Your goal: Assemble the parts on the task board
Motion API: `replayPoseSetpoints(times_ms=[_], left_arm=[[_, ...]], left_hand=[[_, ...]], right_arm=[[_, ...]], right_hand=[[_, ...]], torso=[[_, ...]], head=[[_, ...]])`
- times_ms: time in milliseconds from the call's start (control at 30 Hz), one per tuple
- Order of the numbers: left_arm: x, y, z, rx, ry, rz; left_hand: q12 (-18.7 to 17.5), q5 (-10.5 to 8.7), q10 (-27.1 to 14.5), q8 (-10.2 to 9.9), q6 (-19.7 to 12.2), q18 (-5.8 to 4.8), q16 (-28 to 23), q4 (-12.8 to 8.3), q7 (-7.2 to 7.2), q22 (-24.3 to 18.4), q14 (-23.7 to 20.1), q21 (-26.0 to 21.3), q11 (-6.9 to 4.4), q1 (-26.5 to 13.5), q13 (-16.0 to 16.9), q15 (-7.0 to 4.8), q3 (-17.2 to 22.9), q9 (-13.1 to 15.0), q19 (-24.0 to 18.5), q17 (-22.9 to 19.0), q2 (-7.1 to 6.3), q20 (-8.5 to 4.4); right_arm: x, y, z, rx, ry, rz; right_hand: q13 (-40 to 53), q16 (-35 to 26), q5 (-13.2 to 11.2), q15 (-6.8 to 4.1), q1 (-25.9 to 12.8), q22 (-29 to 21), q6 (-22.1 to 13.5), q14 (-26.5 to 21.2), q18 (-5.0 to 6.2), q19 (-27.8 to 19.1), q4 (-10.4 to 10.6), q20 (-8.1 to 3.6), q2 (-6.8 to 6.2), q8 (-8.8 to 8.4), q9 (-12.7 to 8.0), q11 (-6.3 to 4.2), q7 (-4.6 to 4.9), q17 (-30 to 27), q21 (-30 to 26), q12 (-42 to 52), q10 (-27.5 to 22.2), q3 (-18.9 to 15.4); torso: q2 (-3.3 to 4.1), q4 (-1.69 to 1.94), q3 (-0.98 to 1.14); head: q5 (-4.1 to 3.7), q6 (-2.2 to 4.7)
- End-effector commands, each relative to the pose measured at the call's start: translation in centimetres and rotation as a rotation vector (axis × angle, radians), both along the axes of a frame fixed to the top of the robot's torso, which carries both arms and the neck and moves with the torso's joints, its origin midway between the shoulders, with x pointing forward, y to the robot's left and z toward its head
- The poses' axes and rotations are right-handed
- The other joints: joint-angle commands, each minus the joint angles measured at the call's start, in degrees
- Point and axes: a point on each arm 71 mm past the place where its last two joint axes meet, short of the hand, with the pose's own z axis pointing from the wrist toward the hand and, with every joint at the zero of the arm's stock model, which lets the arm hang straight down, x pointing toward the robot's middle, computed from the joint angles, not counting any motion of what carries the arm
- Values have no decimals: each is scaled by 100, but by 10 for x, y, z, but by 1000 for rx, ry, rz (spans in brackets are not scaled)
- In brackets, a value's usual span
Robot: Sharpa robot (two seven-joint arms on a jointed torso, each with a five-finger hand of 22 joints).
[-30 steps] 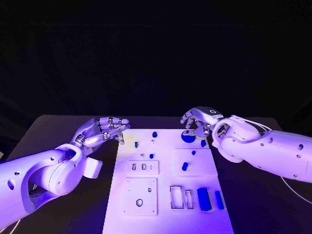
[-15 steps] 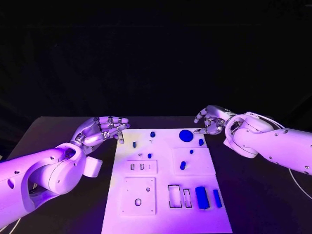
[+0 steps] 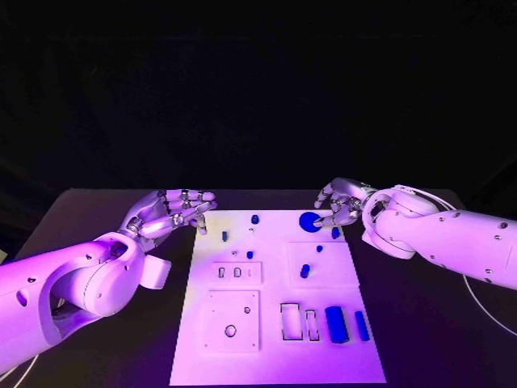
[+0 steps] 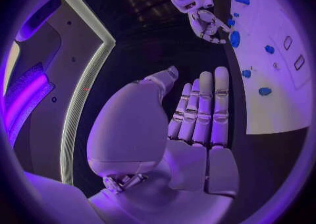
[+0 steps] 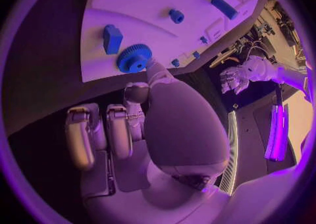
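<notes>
White task board [image 3: 271, 339] mid-table, two blue bars [image 3: 335, 324] standing in its near right slots, left hand [image 3: 169, 212] flat-fingered and empty off the far left corner, right hand [image 3: 340, 202] fingertip on the blue gear [image 3: 311, 222] at the far edge

A staged robot lab or demo booth: a matte black table [image 3: 119, 210] in the lower half of the head view, a plain black backdrop [image 3: 258, 89] across its upper half, glowing light strips [image 4: 82, 97] beside it.
</notes>
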Motion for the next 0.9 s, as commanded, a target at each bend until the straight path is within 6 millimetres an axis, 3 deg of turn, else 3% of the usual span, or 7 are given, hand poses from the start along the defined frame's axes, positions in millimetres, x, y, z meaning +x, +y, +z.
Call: replayPoseSetpoints(times_ms=[33,900], left_arm=[[0,-2,1,-12,-1,-20],[1,-2,1,-10,1,-19]], left_hand=[[-26,7,-17,-36,-29,79,28,7,-27,5,-23,15,-7,28,-3,-1,42,10,-48,-5,13,-1],[-26,7,-17,-36,-29,79,28,7,-27,5,-23,15,-7,28,-3,-1,42,10,-48,-5,13,-1]], right_arm=[[1,3,-4,-11,29,5],[3,11,-18,-65,44,8]], right_hand=[[4314,49,-20,48,-52,1506,-49,524,-67,590,-7,32,-5,23,6,50,-7,1180,23,3873,598,-30],[4314,71,145,52,43,1506,22,531,-67,590,-39,42,79,114,14,46,-15,1232,23,3873,598,65]], torso=[[-7,-3,-1],[-5,-7,2]], head=[[2,-16],[28,-70]])
